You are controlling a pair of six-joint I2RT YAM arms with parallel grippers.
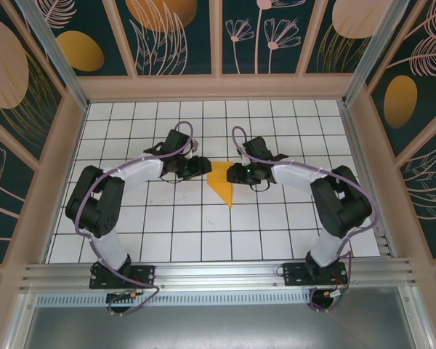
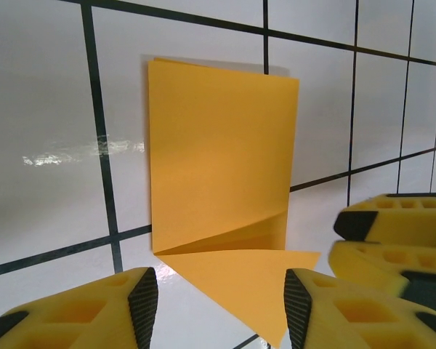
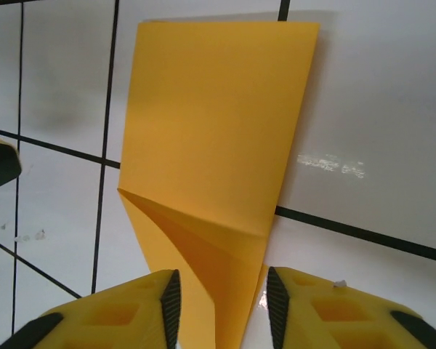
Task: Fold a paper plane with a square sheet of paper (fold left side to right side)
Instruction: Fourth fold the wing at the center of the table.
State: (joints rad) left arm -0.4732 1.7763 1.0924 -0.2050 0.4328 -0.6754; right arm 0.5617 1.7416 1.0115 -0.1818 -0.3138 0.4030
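Note:
The orange-yellow sheet of paper (image 1: 221, 183) lies folded on the white grid table, between the two grippers. It shows a narrow rectangular part and a diagonal flap that runs to a point nearest the arms. In the left wrist view the paper (image 2: 218, 160) lies flat, and its triangular flap reaches between the fingers of my left gripper (image 2: 219, 309), whose jaws stand wide apart and pinch nothing. My left gripper (image 1: 200, 166) is just left of the sheet. My right gripper (image 1: 237, 173) is at its right edge. Its jaws (image 3: 219, 305) are open, above the paper.
Wooden side walls (image 1: 58, 167) and a back wall (image 1: 218, 87) enclose the tiled table (image 1: 174, 233). An aluminium rail (image 1: 218, 273) runs along the near edge by the arm bases. The right gripper's yellow fingers (image 2: 400, 240) show at the right of the left wrist view.

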